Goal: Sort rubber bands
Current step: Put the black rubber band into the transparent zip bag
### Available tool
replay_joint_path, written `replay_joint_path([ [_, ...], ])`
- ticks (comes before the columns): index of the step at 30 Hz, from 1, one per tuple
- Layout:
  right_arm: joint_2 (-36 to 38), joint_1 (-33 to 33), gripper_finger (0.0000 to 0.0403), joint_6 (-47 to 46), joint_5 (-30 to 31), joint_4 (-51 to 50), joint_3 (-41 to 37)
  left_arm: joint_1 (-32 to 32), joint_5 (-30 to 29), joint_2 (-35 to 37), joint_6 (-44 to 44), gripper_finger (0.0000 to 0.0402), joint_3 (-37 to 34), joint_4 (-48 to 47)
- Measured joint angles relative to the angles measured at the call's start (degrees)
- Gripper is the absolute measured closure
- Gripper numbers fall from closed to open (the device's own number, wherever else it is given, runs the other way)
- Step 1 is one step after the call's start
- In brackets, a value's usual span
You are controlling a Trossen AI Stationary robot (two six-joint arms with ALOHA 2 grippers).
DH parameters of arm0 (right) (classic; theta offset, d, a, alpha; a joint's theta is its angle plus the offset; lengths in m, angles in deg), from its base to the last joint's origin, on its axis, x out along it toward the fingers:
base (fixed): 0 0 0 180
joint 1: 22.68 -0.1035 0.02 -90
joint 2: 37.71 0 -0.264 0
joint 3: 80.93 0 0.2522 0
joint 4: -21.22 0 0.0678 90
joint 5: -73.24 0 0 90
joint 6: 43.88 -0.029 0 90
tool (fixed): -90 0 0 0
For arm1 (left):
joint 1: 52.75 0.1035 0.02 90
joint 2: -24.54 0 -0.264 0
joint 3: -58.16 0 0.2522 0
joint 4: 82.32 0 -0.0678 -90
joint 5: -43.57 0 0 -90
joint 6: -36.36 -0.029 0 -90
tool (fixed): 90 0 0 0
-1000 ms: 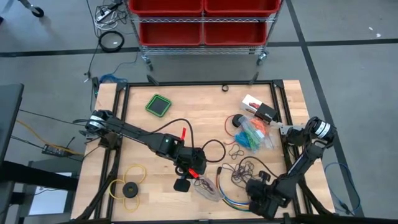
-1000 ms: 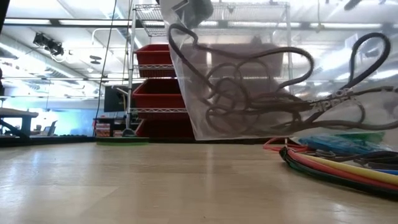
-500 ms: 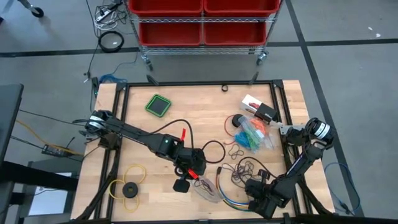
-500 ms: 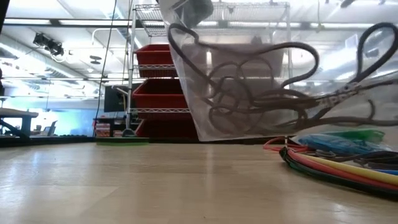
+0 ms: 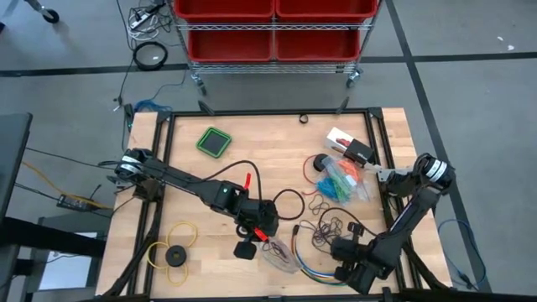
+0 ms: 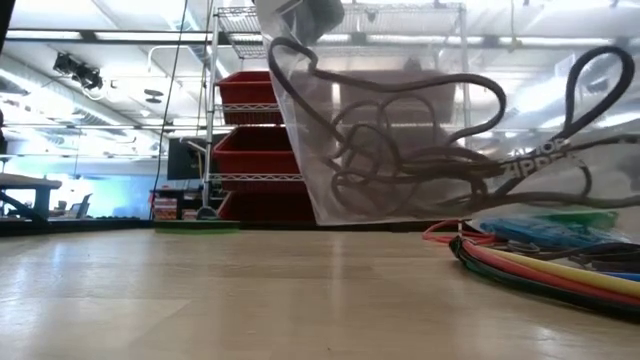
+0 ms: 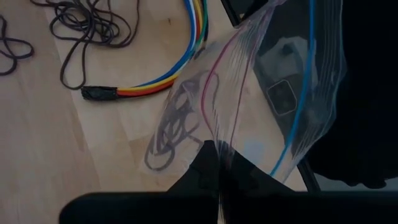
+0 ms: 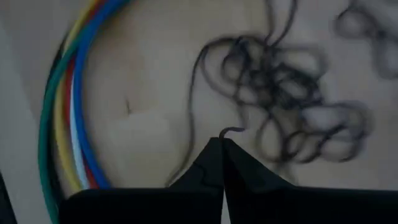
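A loose pile of dark purple rubber bands lies on the wooden table, right of centre. My right gripper stands over its near edge, shut on one strand. More dark bands sit inside a clear zip bag, which my left gripper holds up, shut on it, near the table's front middle. A second clear bag with blue, green and orange bands lies flat at the right. My left gripper pinches the clear bag's rim at its open mouth between its two fingers, coming down at a slant. The bag hangs below them with the dark bands in its lower part. Whether its bottom rests on the table, I cannot tell. My right gripper pinches one thin dark strand at the pile's near edge between its fingertips, pointing steeply down. The strand curls up out of the fingertips, and the rest of the pile lies on the table.
A long curved multicoloured cable lies beside the pile near the front edge. A green square thing, a yellow ring with a black disc, a black-and-white box and a few loose dark bands are scattered about. Red bins stand behind the table.
My right arm has risen a little over the dark pile. In the low view the tall dark loop at the right has swung up and settled back slightly. The left gripper and its bag have kept still.
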Motion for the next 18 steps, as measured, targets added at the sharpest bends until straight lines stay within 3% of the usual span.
replay_joint_path([
  [7,1.96,0.99,0.0403,8.04,7.94,0.36,6.05,0.0,-0.02,0.0,0.01,0.0401,0.0,0.0],
  [18,2.0,5.52,0.0403,27.44,12.75,6.04,15.33,0.0,0.43,-4.47,-0.09,0.0401,0.0,-0.97],
])
